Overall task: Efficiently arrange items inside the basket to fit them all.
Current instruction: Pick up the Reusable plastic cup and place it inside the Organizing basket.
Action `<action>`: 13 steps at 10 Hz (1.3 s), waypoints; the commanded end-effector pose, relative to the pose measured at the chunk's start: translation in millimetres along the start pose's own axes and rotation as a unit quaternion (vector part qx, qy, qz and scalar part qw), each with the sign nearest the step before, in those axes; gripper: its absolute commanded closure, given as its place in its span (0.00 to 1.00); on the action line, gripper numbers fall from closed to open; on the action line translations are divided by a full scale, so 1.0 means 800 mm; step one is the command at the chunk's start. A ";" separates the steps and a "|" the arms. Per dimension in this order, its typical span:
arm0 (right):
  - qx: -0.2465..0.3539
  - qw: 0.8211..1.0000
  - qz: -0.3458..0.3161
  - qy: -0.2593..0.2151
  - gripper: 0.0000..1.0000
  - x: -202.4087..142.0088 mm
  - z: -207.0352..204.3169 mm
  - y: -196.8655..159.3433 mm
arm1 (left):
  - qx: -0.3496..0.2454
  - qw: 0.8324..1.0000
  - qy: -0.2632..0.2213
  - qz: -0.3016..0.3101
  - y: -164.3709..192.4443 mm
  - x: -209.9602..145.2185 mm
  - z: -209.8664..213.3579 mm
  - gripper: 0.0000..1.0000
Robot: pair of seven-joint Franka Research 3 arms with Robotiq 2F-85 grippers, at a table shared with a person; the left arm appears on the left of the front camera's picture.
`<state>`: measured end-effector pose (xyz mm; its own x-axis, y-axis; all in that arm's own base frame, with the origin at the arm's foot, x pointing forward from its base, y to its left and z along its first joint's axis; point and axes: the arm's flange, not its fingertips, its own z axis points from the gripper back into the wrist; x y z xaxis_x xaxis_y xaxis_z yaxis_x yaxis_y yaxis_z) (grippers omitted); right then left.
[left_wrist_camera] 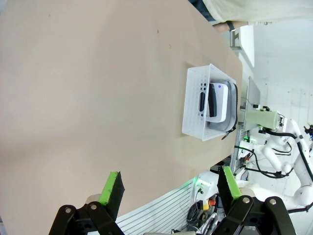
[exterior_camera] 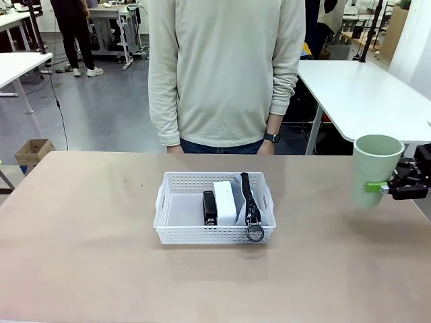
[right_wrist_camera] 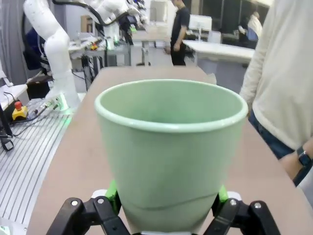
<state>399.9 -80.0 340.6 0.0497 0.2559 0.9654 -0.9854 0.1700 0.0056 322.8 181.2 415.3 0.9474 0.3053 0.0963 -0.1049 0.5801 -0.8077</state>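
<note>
Front view: a shallow white perforated plastic basket [exterior_camera: 176,219] sits mid-table, holding a small black stapler [exterior_camera: 209,208], a white rectangular box [exterior_camera: 225,202] and what looks like a grey pouch with black strap and ring [exterior_camera: 250,198]. At the right edge, the right gripper [exterior_camera: 381,189] clamps a pale green plastic cup [exterior_camera: 374,167] upright, above the table.

Left wrist view: the left gripper [left_wrist_camera: 169,188] hangs wide apart, holding nothing, well apart from the basket [left_wrist_camera: 196,113].

Right wrist view: green pads [right_wrist_camera: 111,192] press both sides of the cup [right_wrist_camera: 169,152].

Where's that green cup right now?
In the front view the pale green cup is held upright by the right gripper at the table's right edge, away from the basket.
</note>
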 end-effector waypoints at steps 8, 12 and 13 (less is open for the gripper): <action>0.039 0.976 -0.210 0.047 0.15 0.266 -0.288 0.173 | -0.001 1.000 0.004 -0.009 0.003 -0.004 0.004 0.00; 0.079 0.971 -0.209 0.081 0.15 0.265 -0.336 0.213 | -0.001 1.000 0.004 -0.009 0.003 -0.004 0.004 0.00; 0.079 0.971 -0.209 0.081 0.15 0.265 -0.336 0.213 | -0.001 1.000 0.004 -0.009 0.003 -0.004 0.004 0.00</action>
<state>277.1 271.8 466.5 0.4607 0.3827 0.8008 -0.8839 0.1164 0.4529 322.9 181.2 415.2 0.9475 0.3049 0.0961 -0.1047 0.5802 -0.8077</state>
